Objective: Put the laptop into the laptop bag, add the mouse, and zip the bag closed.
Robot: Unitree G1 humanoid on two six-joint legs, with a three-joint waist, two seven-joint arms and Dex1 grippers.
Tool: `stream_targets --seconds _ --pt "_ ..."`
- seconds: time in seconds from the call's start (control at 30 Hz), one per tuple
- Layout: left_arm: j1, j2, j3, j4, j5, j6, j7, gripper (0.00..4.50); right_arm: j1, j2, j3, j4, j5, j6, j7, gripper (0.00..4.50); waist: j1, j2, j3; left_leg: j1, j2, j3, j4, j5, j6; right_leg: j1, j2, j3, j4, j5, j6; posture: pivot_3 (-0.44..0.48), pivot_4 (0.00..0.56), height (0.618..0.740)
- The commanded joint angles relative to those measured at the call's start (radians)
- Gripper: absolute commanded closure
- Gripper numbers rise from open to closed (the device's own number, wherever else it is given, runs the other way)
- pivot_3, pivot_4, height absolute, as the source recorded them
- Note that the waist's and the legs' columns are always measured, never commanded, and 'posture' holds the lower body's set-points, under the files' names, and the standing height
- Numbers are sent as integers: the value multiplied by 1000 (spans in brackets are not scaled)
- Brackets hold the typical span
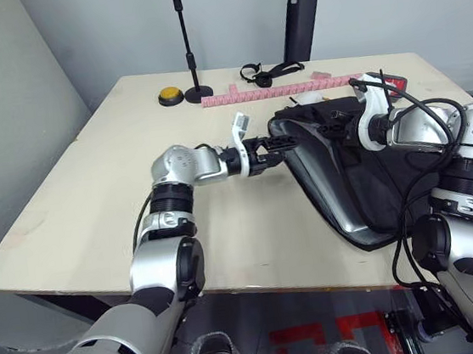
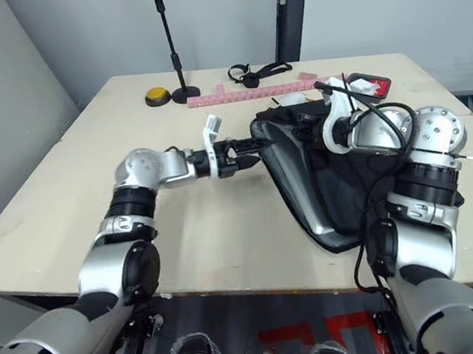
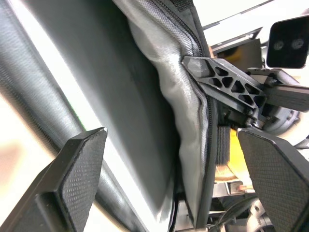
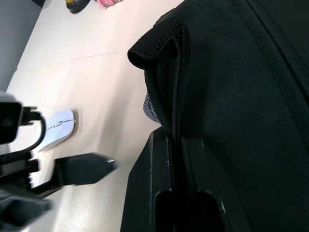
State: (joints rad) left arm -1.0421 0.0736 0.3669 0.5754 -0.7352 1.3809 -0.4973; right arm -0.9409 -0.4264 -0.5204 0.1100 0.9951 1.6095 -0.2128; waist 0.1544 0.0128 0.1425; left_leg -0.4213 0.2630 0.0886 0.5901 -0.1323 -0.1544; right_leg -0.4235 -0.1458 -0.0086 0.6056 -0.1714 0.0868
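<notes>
On the table (image 1: 77, 204), laptop bag (image 1: 365, 179) lengthwise near-to-far, mouth leftward.

Black laptop bag (image 1: 365, 179), grey lining; white mouse (image 4: 57, 128)

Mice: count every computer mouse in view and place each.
1. The mouse lies on the table, beside the left gripper and apart from the laptop bag. Another could be hidden inside the bag.
</notes>
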Motion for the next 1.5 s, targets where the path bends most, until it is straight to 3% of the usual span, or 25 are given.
stream_targets --seconds 0.03,0.23,0.33,0.4,0.5,0.6,0.67,0.8,0.83,0.93,1.2,1.5 --pt "40 4 21 -123 -52 102 32 24 -26 -18 -12 -23 -32 5 33 4500 1 0 0 0 0 0 0 0 0 0 0 0 0 0 0 0 150 740" --pt "83 141 138 -291 -137 231 41 24 -22 -27 2 -24 -92 2 93 4500 -8 0 0 0 0 0 0 1 -1 -1 0 0 0 0 0 0 150 740" --pt "115 283 97 -388 -276 234 -30 24 -6 -40 26 -7 -131 -17 133 4500 -7 0 0 0 0 0 -1 0 -2 -1 0 0 -1 0 0 0 150 740" --pt "178 399 47 -551 -333 233 -126 24 1 -49 50 4 -158 -38 168 4500 -7 0 0 0 0 0 -1 -1 -3 -1 0 0 0 0 0 0 150 740" --pt "304 586 -24 -744 -347 157 -289 24 24 -93 138 18 -209 -114 253 4500 -6 1 -1 0 0 0 -3 -1 -4 -2 0 -1 -1 -1 0 0 150 740" --pt "440 757 -71 -834 -266 -25 -439 24 66 -181 277 37 -287 -242 394 4500 2 1 -1 0 1 0 -4 -4 -10 -2 0 -2 -4 -4 -5 0 150 740" --pt "496 819 -68 -850 -229 -120 -492 24 84 -235 352 58 -333 -315 478 4500 2 1 -1 0 1 0 -4 -3 -11 -1 0 -2 -4 -7 -9 0 150 740" --pt "557 876 19 -843 -250 -164 -506 24 82 -279 381 98 -341 -361 614 4500 -7 1 -1 2 1 0 -4 1 -11 -1 0 -2 0 -6 -8 0 150 740" --pt "565 873 35 -844 -233 -194 -484 0 84 -282 376 91 -331 -359 646 3741 -11 1 -1 3 1 0 -4 2 -11 -1 0 -1 1 -6 -8 0 150 740" --pt "588 855 77 -824 -174 -308 -440 0 87 -297 379 67 -326 -358 708 2746 -23 1 -1 5 1 0 -4 2 -11 -1 0 -1 4 -7 -8 0 150 740" --pt "683 951 137 -626 -67 -534 -600 0 167 -492 401 -60 -339 -492 1008 48 -41 0 -1 5 2 0 -6 5 -7 -2 1 -1 4 -8 -11 0 150 740" --pt "906 1141 215 -447 82 -744 -864 0 402 -742 278 -69 -372 -779 1345 48 -50 0 -1 7 2 2 -7 1 -1 -2 1 0 3 -12 -18 0 150 740"
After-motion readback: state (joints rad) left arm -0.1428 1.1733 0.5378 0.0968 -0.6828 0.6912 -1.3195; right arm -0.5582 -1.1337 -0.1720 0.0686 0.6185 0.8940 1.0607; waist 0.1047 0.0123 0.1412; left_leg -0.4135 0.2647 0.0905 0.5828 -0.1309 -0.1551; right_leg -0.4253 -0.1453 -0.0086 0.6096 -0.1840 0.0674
